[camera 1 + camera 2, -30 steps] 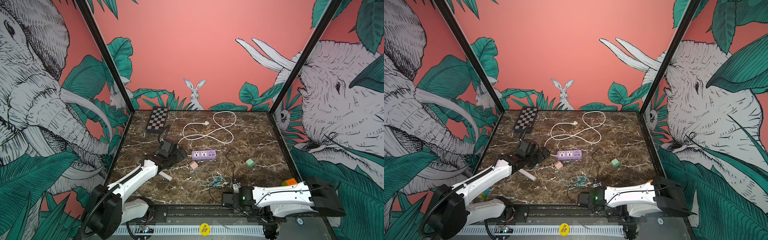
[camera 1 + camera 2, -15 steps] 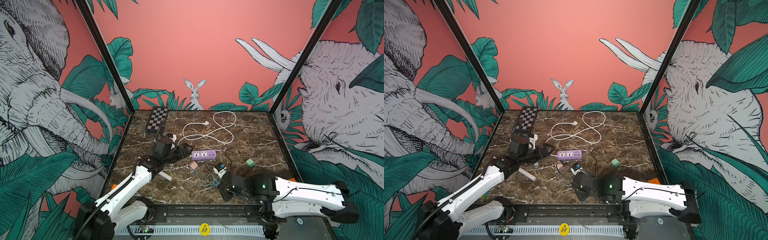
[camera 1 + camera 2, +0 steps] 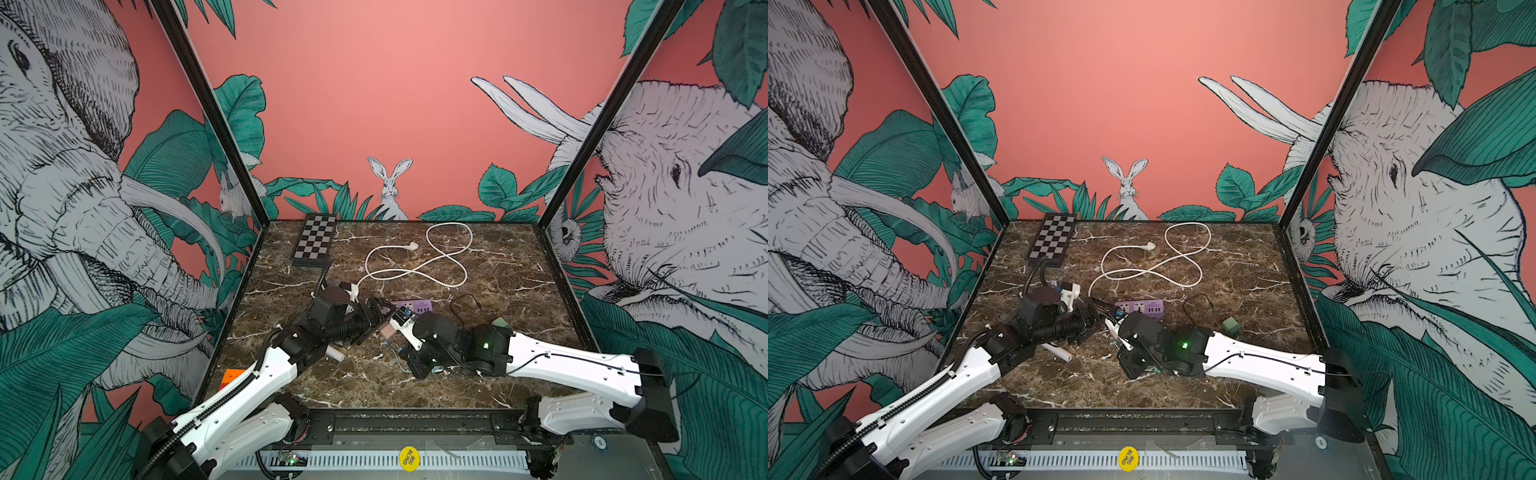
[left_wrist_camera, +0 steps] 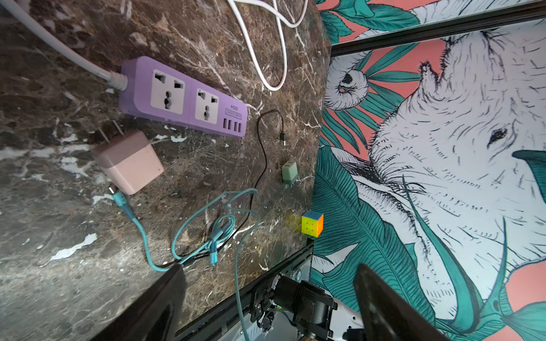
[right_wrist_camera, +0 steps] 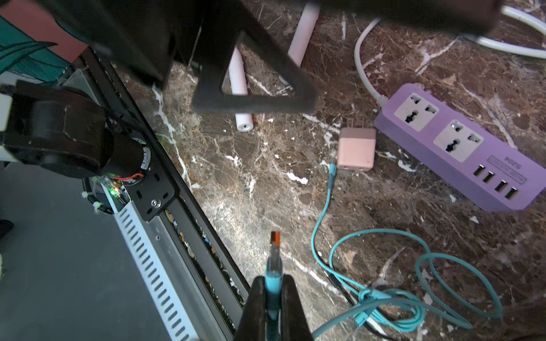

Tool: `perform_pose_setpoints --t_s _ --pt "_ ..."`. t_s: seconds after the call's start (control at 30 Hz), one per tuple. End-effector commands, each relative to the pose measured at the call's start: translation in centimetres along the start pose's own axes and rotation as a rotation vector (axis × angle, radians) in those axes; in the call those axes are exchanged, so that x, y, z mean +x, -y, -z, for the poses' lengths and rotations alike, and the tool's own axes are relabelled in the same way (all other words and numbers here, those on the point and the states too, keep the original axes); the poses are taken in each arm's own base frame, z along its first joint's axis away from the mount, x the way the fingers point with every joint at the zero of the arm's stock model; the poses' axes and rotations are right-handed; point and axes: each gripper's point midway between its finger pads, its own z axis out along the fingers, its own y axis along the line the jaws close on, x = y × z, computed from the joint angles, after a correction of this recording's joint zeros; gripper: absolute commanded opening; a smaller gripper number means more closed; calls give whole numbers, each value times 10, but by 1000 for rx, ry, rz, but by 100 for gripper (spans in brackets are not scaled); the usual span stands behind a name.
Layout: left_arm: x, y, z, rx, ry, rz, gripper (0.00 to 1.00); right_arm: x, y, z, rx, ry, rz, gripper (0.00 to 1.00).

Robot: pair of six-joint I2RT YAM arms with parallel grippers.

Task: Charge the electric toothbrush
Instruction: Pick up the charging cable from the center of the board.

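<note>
— What's the right gripper (image 5: 273, 282) got?
— It's clamped on the teal cable's USB plug (image 5: 274, 254), which sticks out past its tips.
— And the left gripper (image 4: 269, 270)?
— Jaws wide, nothing between them. The toothbrush (image 5: 242, 115) lies on the marble (image 5: 295, 206) under it, ahead of the plug, and the pink charger (image 5: 356, 149) is nearby.

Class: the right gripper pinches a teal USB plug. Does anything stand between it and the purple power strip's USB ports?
Nothing upright does. Between the teal USB plug and the purple power strip, only the thin teal cable from the pink cube adapter lies flat across the marble tabletop.
</note>
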Motion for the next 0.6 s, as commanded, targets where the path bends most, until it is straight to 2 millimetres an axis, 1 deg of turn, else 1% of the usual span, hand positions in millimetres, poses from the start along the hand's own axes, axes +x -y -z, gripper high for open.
perform_pose_setpoints --t_s 0.0,0.13,0.23,0.4,0.57 --pt "11 -15 -9 -37 -5 56 88 -33 -3 0 -40 106 -18 0" --pt "14 -20 -14 -33 -4 76 85 -45 5 2 -62 160 -74 0" --pt "11 -19 -15 -11 14 86 82 -49 10 1 -72 189 -111 0" --pt "8 -15 -18 27 36 112 80 -48 9 -10 -110 166 -136 0" --pt "1 -11 -15 82 84 132 80 -44 3 -18 -158 152 -147 0"
